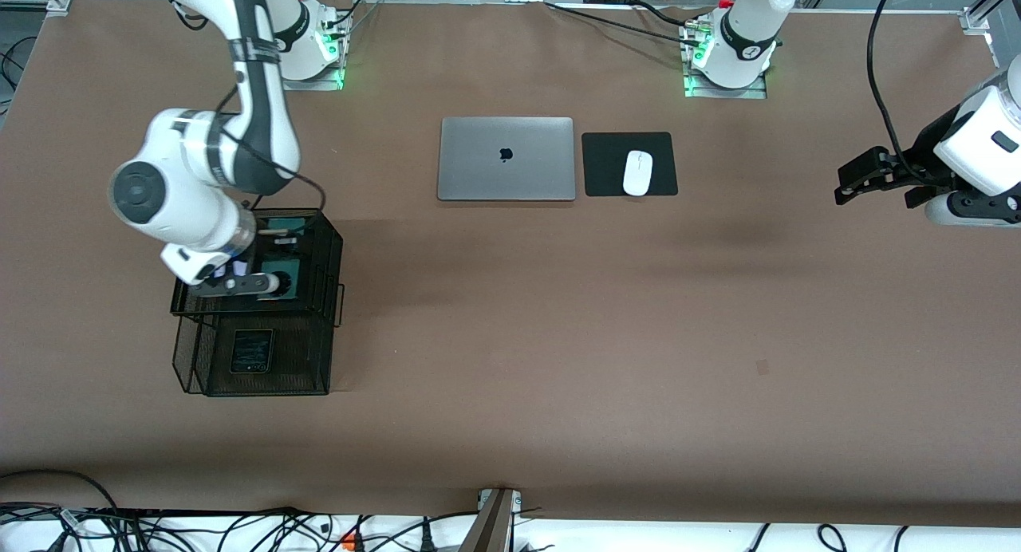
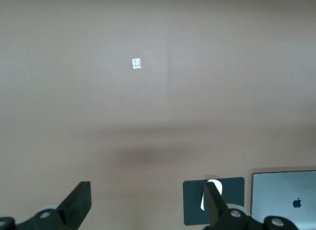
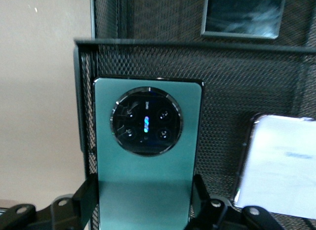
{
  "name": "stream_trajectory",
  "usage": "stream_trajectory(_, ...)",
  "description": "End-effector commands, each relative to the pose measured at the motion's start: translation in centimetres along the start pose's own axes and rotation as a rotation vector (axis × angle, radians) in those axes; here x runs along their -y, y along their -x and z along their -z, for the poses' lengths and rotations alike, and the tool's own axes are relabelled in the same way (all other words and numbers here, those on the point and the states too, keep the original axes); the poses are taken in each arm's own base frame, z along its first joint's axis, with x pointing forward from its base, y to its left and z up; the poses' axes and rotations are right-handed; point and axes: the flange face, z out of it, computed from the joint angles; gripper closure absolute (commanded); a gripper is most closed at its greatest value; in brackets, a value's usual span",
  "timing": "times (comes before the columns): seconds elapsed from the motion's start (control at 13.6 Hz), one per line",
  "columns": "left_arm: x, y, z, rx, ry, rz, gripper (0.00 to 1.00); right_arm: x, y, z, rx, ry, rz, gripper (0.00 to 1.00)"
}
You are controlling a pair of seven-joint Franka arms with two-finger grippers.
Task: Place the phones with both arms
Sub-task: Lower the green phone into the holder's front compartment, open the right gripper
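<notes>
Right claw (image 3: 143,210) pinched green phone (image 3: 147,156) in mesh rack (image 1: 319,241) upper tier (lilac phone (image 3: 279,166) beside it); black phone (image 1: 251,351) lay in lower tier. Left claw (image 2: 148,208) waited spread over bare worktop (image 1: 558,337).

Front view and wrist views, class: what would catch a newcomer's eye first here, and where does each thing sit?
The right gripper grabs attention: shut on the green phone over the upper tier of the black mesh rack at the right arm's end of the table. A black phone lies on the lower tier, nearer the front camera. The left gripper waits open above bare table at the left arm's end.
</notes>
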Motion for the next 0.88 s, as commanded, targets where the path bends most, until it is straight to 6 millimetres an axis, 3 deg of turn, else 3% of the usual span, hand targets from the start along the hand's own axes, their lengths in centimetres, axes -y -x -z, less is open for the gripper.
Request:
stream_trajectory(0.0,0.0,0.4,0.3,-0.001,-0.009,0.003,0.0,0.1,1.3,0.4,-0.002,-0.03,0.022,1.0)
stream_trajectory(0.81,0.1,0.3,0.2,0.001,-0.009,0.006,0.0,-1.6,1.5,0.4,0.014,-0.024,0.001,0.97)
